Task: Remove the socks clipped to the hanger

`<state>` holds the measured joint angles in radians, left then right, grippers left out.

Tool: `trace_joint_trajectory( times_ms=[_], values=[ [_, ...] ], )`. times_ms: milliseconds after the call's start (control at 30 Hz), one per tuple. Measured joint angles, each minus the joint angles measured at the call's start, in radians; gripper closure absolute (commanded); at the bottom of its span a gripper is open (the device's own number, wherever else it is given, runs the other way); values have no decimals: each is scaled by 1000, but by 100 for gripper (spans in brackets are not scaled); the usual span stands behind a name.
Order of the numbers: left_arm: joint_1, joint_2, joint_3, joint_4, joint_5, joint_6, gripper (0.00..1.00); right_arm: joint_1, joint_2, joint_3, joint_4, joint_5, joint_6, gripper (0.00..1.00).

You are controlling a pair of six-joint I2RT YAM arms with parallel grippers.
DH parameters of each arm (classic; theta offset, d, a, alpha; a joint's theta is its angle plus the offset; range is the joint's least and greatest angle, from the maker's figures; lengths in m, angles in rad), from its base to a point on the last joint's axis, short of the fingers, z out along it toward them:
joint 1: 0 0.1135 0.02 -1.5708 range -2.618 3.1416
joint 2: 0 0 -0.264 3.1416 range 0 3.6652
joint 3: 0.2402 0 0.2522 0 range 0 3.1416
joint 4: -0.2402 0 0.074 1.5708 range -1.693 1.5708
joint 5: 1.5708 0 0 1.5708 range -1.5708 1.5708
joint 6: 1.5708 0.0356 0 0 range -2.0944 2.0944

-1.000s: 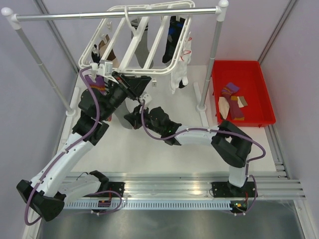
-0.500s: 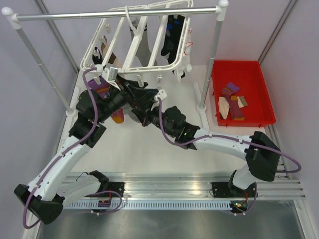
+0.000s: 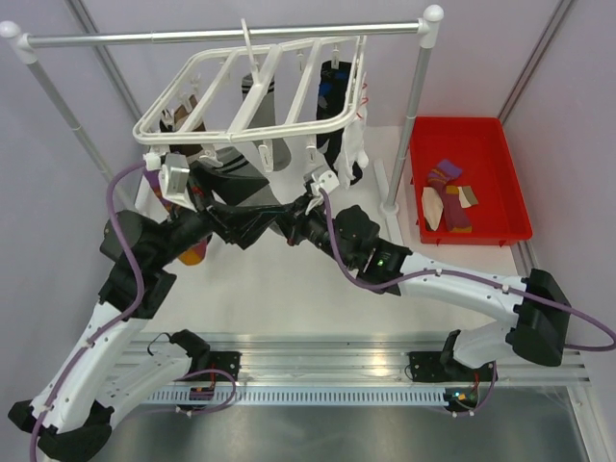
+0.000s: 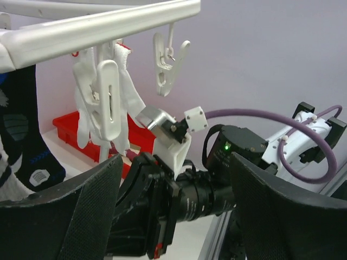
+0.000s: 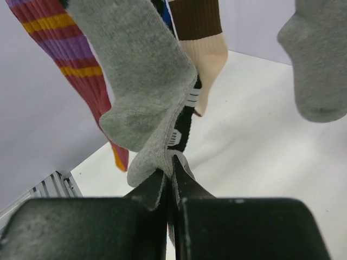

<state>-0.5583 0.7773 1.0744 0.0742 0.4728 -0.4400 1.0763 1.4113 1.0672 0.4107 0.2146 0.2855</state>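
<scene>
Several socks (image 3: 332, 91) hang clipped under the hanger (image 3: 255, 91), which hooks over the silver rail (image 3: 231, 34) and sits tilted. A few more lie in the red tray (image 3: 481, 154) at the right of the table (image 3: 289, 289).

Left wrist view: left pincer (image 4: 173, 179), fingers spread wide, nothing between them. It faces the right arm's wrist (image 4: 238, 149) close by. Above hang a white sock (image 4: 129, 89) and two empty clips (image 4: 167, 65).

Right wrist view: right pincer (image 5: 169, 181), fingers pressed together on the lower edge of a grey sock (image 5: 141, 92). A black-and-white sock (image 5: 183, 130) sits just behind; we cannot tell whether it is caught too. A striped purple sock (image 5: 59, 49) and a brown-and-cream sock (image 5: 203, 49) hang beside.

Hazards, as we judge them:
- The pinch is thin and may slip under pull.
- A stubborn clip may drag the hanger along the rail or off it.
- The two wrists, this near, may knock together.
</scene>
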Motion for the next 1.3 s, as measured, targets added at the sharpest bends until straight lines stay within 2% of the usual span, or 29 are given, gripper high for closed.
trace_joint_trajectory(
  times_ms=[233, 600, 767, 967, 1300],
  values=[
    [0, -112, -48, -45, -90, 1, 21, 2, -80, 0, -67, 49, -14, 99],
    [0, -145, -60, -121, -328, 20, 36, 2, -163, -16, -148, 108, -29, 99],
    [0, -145, -66, -148, -412, 30, 35, 2, -209, -22, -195, 118, -29, 99],
    [0, -126, -66, -145, -404, 47, 30, 2, -242, -22, -262, 109, -29, 99],
    [16, -72, -63, -123, -269, 72, 26, -42, -295, -16, -383, -22, -27, 99]
  ],
)
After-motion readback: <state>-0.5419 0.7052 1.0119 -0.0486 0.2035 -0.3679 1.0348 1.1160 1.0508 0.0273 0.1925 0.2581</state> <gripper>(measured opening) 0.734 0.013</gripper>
